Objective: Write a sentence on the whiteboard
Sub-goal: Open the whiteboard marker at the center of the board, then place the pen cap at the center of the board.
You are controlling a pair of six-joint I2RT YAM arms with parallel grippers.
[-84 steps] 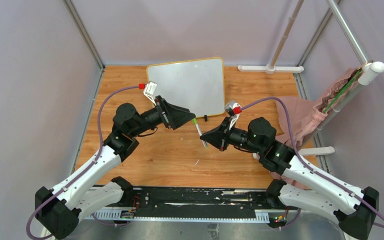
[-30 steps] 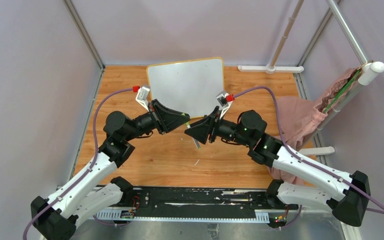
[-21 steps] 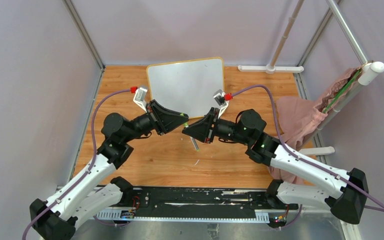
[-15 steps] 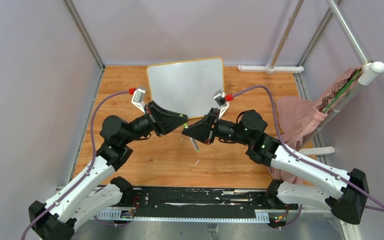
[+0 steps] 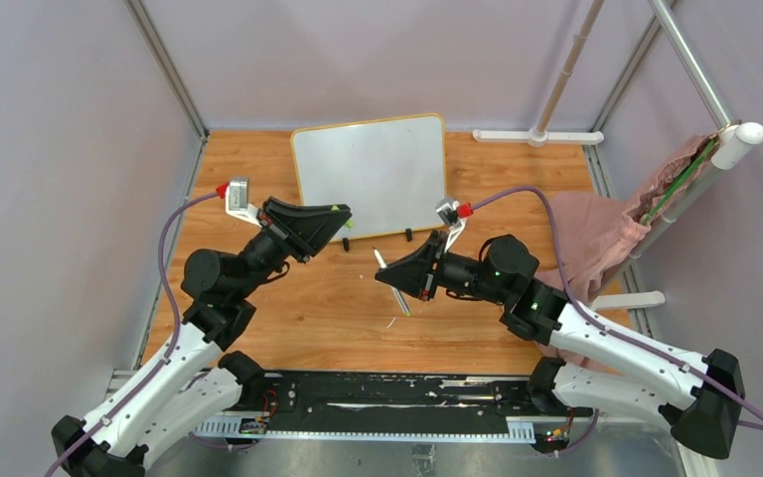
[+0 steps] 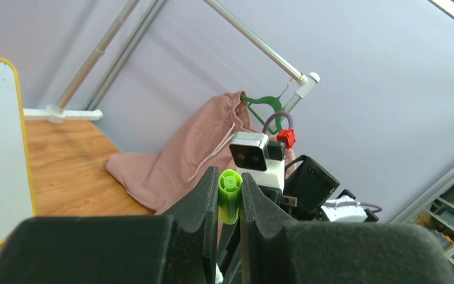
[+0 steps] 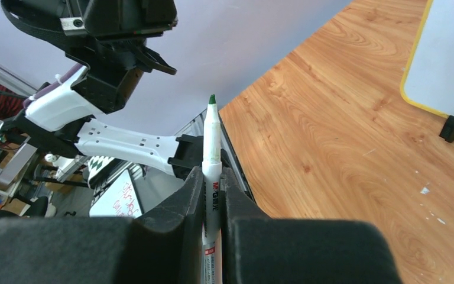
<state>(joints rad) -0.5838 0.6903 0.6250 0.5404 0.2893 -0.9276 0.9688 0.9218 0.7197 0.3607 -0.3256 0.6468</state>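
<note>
The whiteboard [image 5: 370,174], white with a yellow rim, lies at the back of the wooden table; I see no sentence on its face. My left gripper [image 5: 340,221] hovers off its near left corner, shut on a green marker cap [image 6: 229,198] that stands end-on between the fingers. My right gripper [image 5: 382,276] hangs over the table's middle, shut on the white marker [image 7: 212,142]. The marker's bare green tip points away from the gripper, and its tail [image 5: 402,303] sticks out towards the near edge. The board's edge [image 7: 449,53] shows at the top right of the right wrist view.
A pink cloth bag [image 5: 596,234] slumps at the right under a rail with a green hanger [image 5: 681,179]. A white pole foot [image 5: 536,136] lies at the back right. Two black clip feet [image 5: 408,235] sit at the board's near edge. Grey walls close in three sides.
The right gripper shut on the marker's body, and the two grippers drew apart. The left gripper shut on the cap and moved left; the uncapped marker went with the right.
</note>
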